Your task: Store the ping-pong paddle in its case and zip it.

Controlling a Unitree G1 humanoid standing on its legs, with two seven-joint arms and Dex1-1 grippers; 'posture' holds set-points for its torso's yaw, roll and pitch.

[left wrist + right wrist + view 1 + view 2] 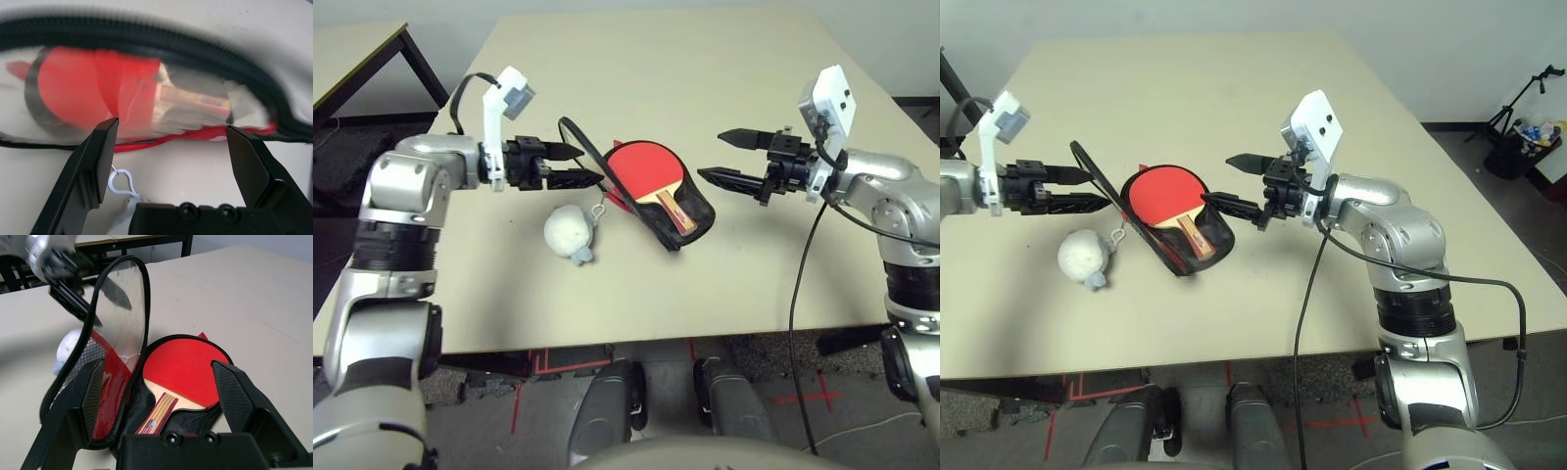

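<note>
One pom-pom, one paddle, one case

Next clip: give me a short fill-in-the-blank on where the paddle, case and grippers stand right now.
1. The ping-pong paddle lies ____ the open case.
2. The case's flap stands up on the side nearer the ____ gripper.
3. The right gripper has its fingers ____.
4. The white pom-pom rests on the ____.

Missing words: inside; left; open; table
</note>
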